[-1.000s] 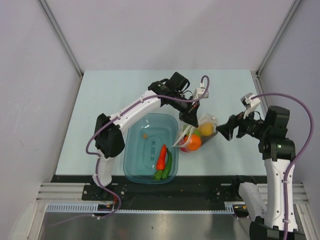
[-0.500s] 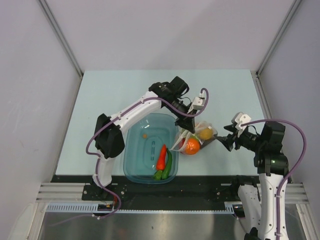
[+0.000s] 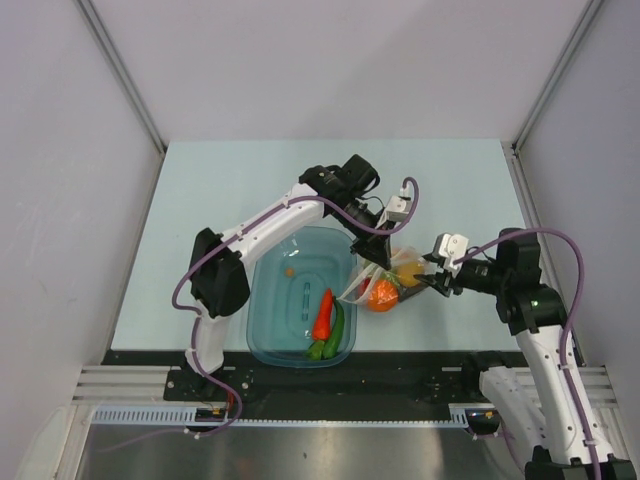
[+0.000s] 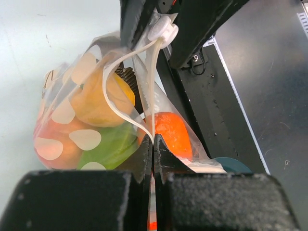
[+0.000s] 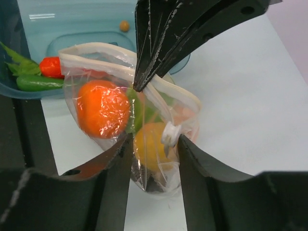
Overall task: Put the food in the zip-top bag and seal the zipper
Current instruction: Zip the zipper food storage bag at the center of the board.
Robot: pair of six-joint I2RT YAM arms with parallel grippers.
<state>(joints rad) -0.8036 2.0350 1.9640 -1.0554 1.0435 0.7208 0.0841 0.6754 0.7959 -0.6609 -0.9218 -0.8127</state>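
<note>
clear zip-top bag [image 5: 103,113], pinched by left claw [image 4: 153,143]; right claw [image 5: 154,142] astride

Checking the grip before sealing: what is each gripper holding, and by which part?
The left gripper pinches the zip-top bag by its zipper strip. The right gripper straddles the white slider, jaws not visibly clamped.

no legible text, no labels, no brands, no numbers
</note>
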